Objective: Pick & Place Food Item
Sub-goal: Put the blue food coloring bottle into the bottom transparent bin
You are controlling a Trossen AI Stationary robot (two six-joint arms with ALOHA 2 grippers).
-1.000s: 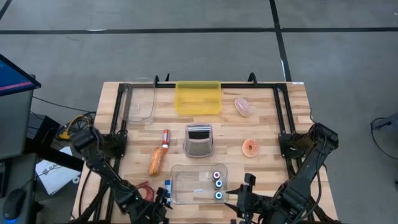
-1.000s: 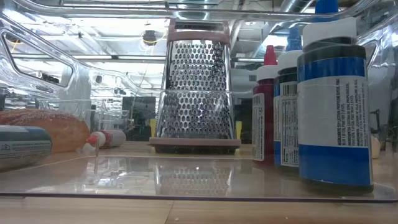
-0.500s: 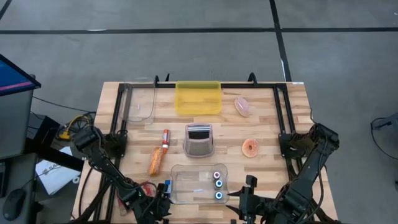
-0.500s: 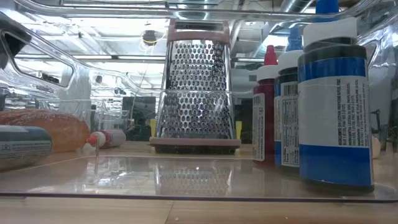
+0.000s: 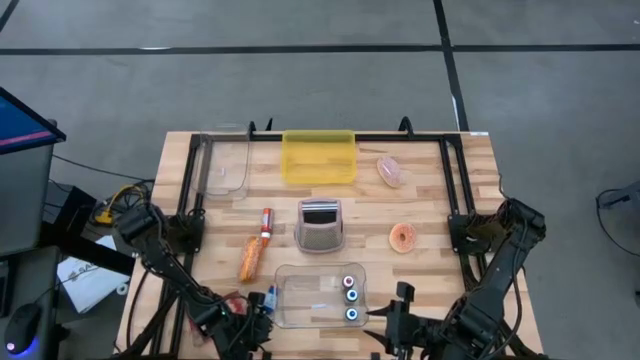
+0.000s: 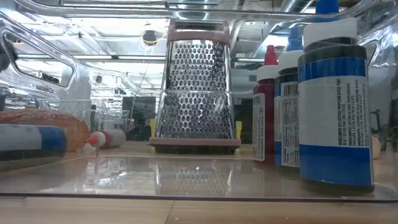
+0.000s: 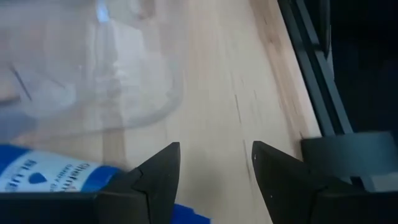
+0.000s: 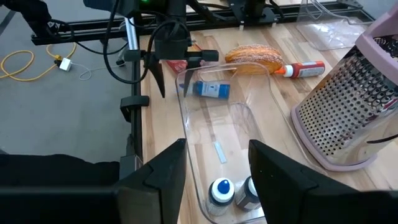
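A brown bread loaf (image 5: 250,258), a donut (image 5: 403,237) and a pink food piece (image 5: 390,171) lie on the wooden table. My left gripper (image 5: 258,305) is low at the near edge, open. A small blue bottle (image 7: 43,177) lies on its side beside the clear bin (image 5: 320,293). It runs under one of the left gripper's fingers (image 7: 149,180), and a blue bit of it shows between the two fingers. My right gripper (image 5: 402,293) hangs open above the bin's near right corner, with nothing in it. My left gripper comes at the blue bottle (image 8: 211,89) slanting down from the table's near left, its fingers across the bottle. The finger itself hides the spot, so I cannot tell whether it touches the bottle. The bottle lies flat on the table.
A metal grater (image 5: 320,225) stands mid-table. A yellow tub (image 5: 319,157) and a clear tub (image 5: 225,168) sit at the far edge. A red-capped bottle (image 5: 266,223) lies by the loaf. Three small bottles (image 5: 350,290) stand in the bin's right end.
My left gripper has rolled at the wrist beside the blue bottle. In the low view the bottle has turned where it lies and now shows a blue band.
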